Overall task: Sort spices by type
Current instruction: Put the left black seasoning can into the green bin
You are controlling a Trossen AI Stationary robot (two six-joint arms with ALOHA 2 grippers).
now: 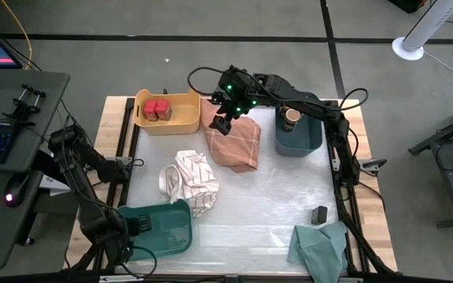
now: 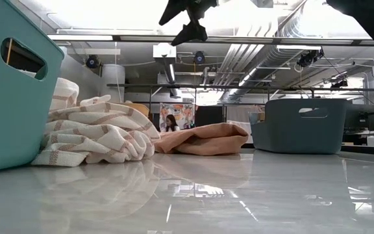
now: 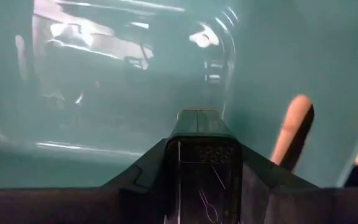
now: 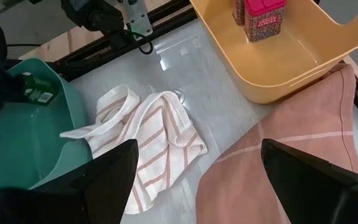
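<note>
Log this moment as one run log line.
right gripper: open, above orange cloth | left gripper: shut on green box, in teal bin | red spices: yellow bin

Left tool (image 3: pixel 201 134) seemingly buried in bin (image 3: pixel 104 93).

Right gripper (image 1: pixel 225 110) jaws wide, hanging over pink cloth (image 1: pixel 235 141); yellow bin (image 1: pixel 181 119) with red-topped spices (image 1: pixel 159 109) just beyond. Striped cloth (image 4: pixel 148 134) below the jaws' gap. Left gripper (image 3: pixel 197 134) inside teal bin (image 1: pixel 181 240).
</note>
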